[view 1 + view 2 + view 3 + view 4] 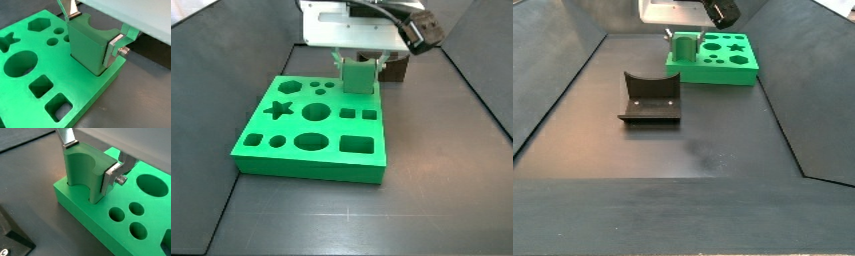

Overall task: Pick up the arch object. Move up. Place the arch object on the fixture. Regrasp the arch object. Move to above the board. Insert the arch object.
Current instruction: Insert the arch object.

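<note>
The arch object is a small bright green block standing upright with its curved notch running down one side. Its lower end sits in a cutout near a corner of the board, a thick green slab with many shaped holes. My gripper is shut on the arch object, one silver finger on each side. In the side views the gripper hangs over the board at one edge, and the arch object stands at the corner of the board.
The fixture, a dark block with a U-shaped dip, stands on the dark floor apart from the board; its corner shows in a wrist view. Sloping dark walls line the work area on both sides.
</note>
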Tool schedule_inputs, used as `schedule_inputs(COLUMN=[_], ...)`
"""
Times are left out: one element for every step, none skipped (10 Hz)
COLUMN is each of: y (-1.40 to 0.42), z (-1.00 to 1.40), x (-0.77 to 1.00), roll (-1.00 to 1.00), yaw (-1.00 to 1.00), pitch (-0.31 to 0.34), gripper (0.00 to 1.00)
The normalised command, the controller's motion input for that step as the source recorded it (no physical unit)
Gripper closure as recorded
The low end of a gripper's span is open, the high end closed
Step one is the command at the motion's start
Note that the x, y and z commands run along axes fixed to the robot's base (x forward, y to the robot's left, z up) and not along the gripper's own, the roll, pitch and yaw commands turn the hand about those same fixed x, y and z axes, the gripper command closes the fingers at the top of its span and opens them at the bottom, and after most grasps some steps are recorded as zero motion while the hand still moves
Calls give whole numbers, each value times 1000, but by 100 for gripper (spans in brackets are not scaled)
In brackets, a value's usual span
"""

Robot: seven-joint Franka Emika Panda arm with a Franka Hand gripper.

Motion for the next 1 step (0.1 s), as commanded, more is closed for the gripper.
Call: schedule_inputs(y=[0], z=[0], x=[0], roll=[0], yaw=[0], pitch=[0], gripper=[100])
